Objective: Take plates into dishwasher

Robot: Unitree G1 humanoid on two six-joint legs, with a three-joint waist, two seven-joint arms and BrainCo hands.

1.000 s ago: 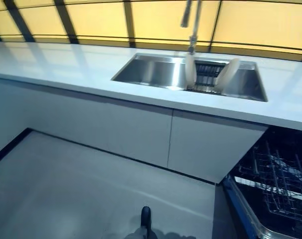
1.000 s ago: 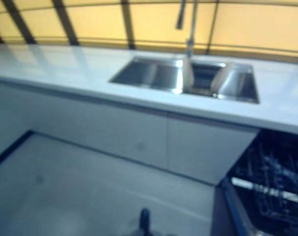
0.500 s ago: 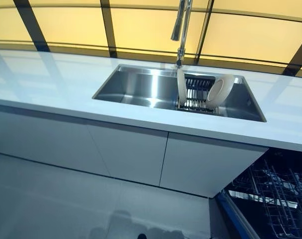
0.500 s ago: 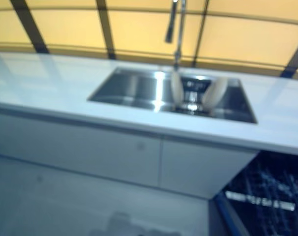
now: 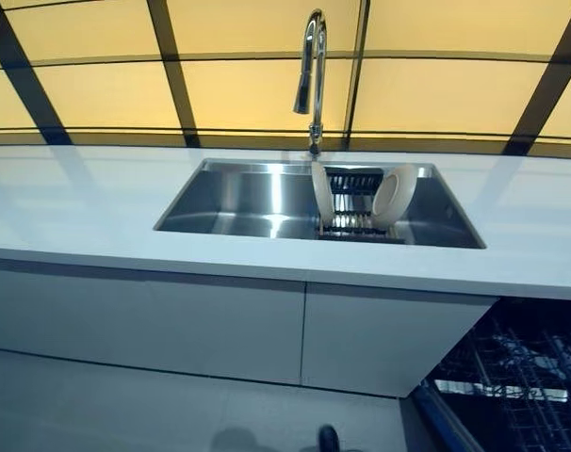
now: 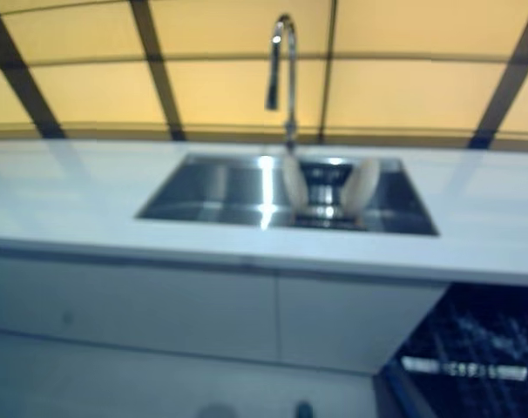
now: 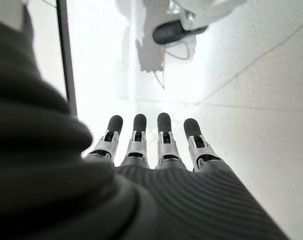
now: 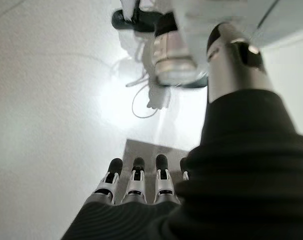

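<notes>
Two pale plates stand on edge in a dark rack (image 5: 350,202) inside the steel sink (image 5: 238,198): one thin and edge-on (image 5: 321,194), the other leaning with its face showing (image 5: 395,196). The open dishwasher's wire rack (image 5: 516,372) shows at the lower right, below the counter. Neither hand appears in the eye views. My left hand (image 7: 156,150) hangs over the pale floor with straight fingers and holds nothing. My right hand (image 8: 136,187) also points down at the floor, fingers straight and empty.
A tall chrome tap (image 5: 311,75) rises behind the sink. The white counter (image 5: 78,207) runs left and right of it, with white cabinet doors (image 5: 220,330) beneath. Yellow panels with dark bars (image 5: 172,85) line the back wall. Grey floor (image 5: 97,414) lies in front.
The camera has tilted up and turned, so the sink and plates sit lower and more central. The plates have not moved in their rack.
</notes>
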